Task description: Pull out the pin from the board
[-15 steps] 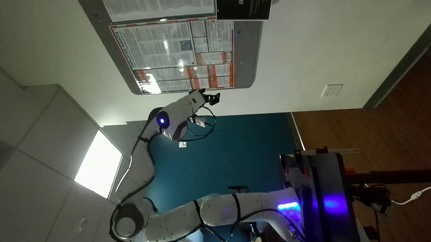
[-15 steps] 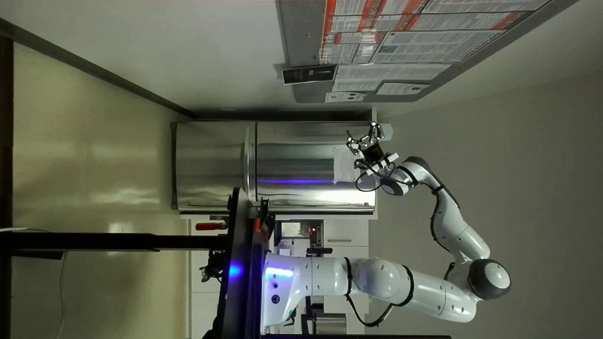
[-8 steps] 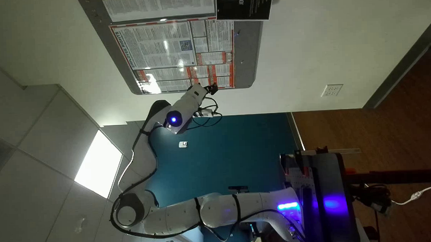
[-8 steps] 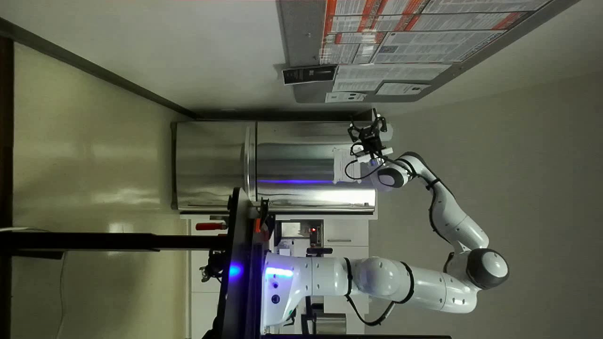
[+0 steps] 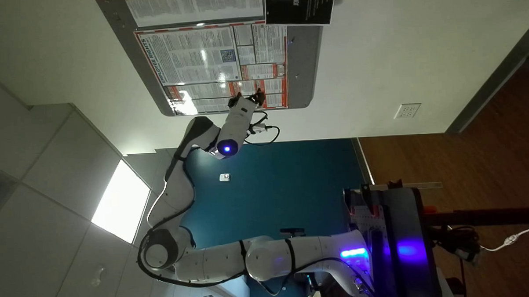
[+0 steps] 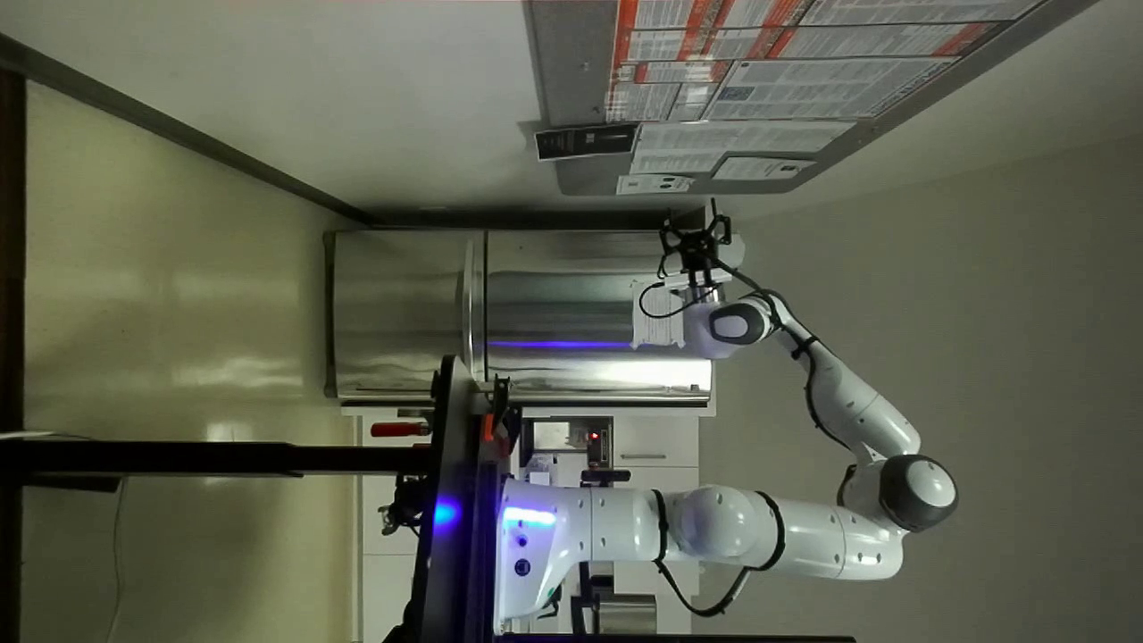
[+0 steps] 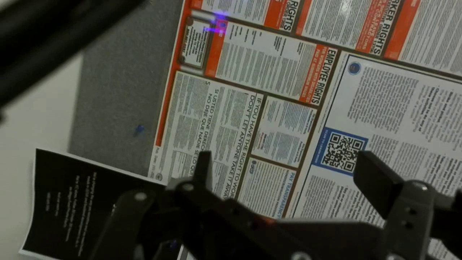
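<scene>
The board is a grey panel with whitish, orange-marked sheets; its bare strip shows in both exterior views (image 5: 303, 72) (image 6: 576, 62) and in the wrist view (image 7: 112, 90). A small blue pin (image 7: 139, 129) sticks in that strip, left of the sheets in the wrist view; it is a tiny blue spot (image 5: 290, 41) in an exterior view. My gripper (image 7: 283, 155) is open and empty, its fingers wide apart. It faces the sheets, with the pin off to the upper left of its fingers. In an exterior view the gripper (image 6: 691, 214) stands apart from the board.
A black sheet (image 7: 68, 202) hangs by the pin's strip and juts past the board's edge; it also shows in both exterior views (image 5: 299, 6) (image 6: 585, 141). A steel fridge (image 6: 571, 304) stands behind the gripper. A wall outlet (image 5: 407, 110) is farther along the wall.
The gripper has moved up in both exterior views, toward the wall with the board. The wrist has turned so the fingers point more squarely at that wall. The board has not moved.
</scene>
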Available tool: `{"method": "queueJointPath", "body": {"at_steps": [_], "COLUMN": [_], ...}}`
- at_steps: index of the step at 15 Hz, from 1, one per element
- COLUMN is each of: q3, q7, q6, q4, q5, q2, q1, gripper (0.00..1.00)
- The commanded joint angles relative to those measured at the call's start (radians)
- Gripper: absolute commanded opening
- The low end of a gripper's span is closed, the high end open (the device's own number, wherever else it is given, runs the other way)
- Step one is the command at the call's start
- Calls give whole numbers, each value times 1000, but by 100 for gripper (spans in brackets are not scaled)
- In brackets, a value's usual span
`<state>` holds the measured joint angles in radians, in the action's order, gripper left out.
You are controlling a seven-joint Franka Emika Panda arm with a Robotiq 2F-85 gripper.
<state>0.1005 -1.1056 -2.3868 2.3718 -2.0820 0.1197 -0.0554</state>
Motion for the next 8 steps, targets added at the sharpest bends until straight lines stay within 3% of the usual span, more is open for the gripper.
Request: {"method": "queueJointPath", "body": {"at_steps": [1,8], "q3": [-29,-29], "q7": [-7,47], "q6": [-10,-11], "q4": [-42,-73], "q5": [-85,-54], "q2": [-21,-98], "q1": [-14,-6], "gripper": [100,100]}}
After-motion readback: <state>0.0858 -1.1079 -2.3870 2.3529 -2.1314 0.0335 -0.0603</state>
